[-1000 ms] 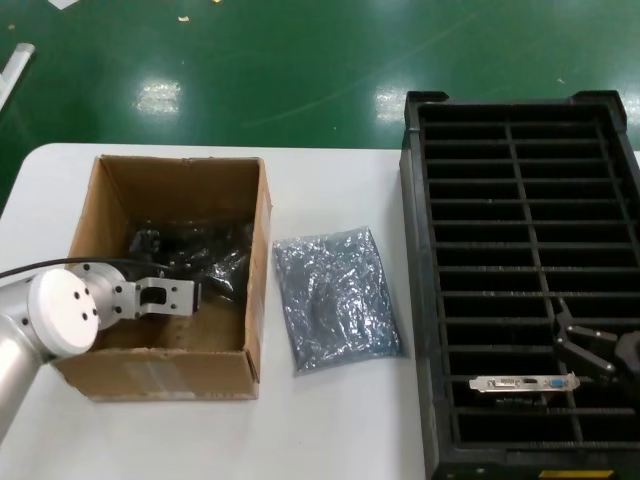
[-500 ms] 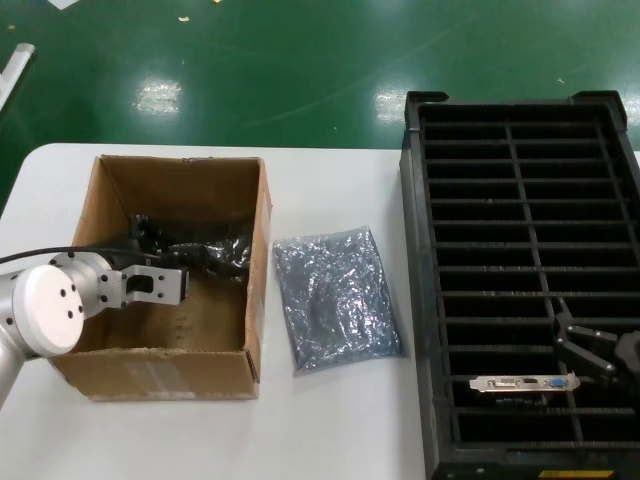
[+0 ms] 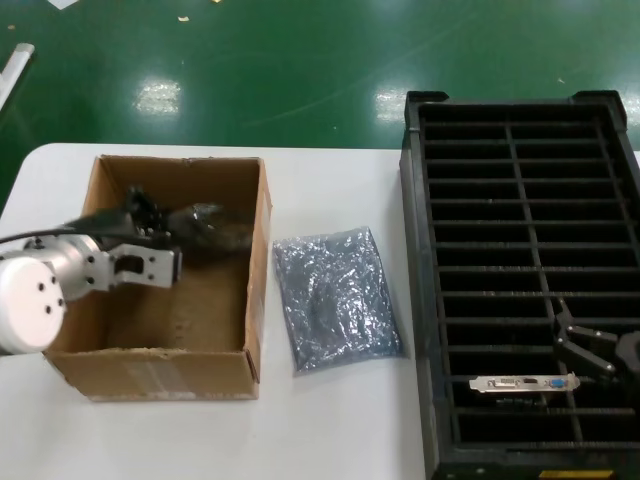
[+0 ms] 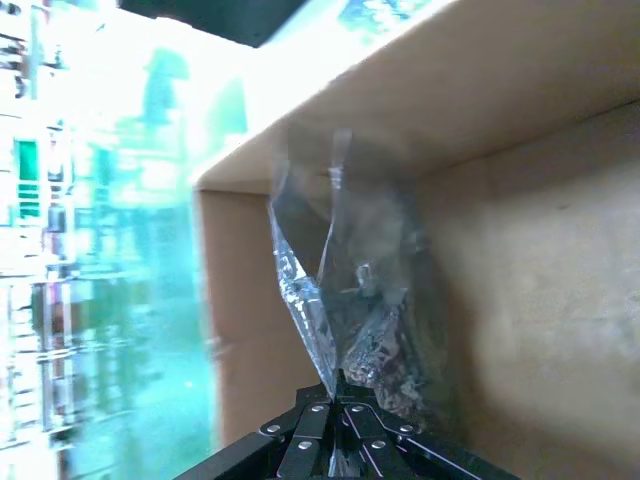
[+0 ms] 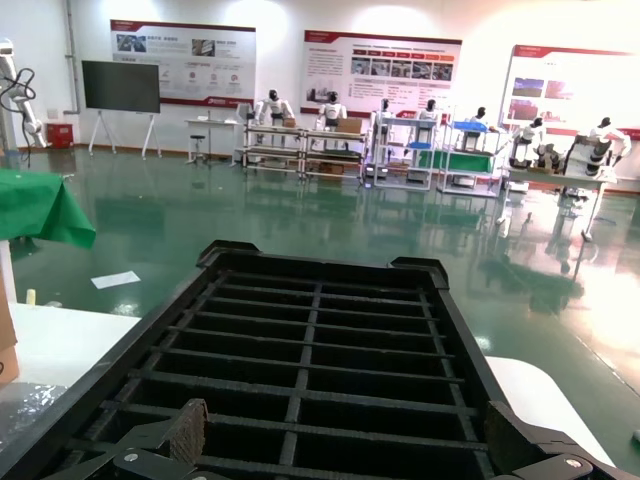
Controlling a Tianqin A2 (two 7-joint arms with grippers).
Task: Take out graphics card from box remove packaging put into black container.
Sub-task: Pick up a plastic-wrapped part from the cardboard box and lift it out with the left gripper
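My left gripper [image 3: 172, 230] is inside the brown cardboard box [image 3: 255, 300], near its back wall. It is shut on the edge of a crinkly silver bag [image 3: 208, 225] with something dark inside, and the bag is raised off the box floor. The left wrist view shows the jaws [image 4: 340, 385] pinching the bag [image 4: 350, 300]. A bare graphics card [image 3: 525, 382] stands in a near slot of the black container [image 3: 415, 300]. My right gripper [image 3: 585, 345] hangs open just above that card. In the right wrist view its gripper [image 5: 350, 440] stands over the container's ribs [image 5: 310, 350], holding nothing.
An empty silver-grey bag [image 3: 335, 295] lies flat on the white table [image 3: 330, 430] between the box and the container. The box walls surround my left gripper closely. A green floor lies beyond the table's far edge.
My left gripper has moved toward the back of the box, pulling the bag up off the box floor. The right arm and the card in the container have not moved.
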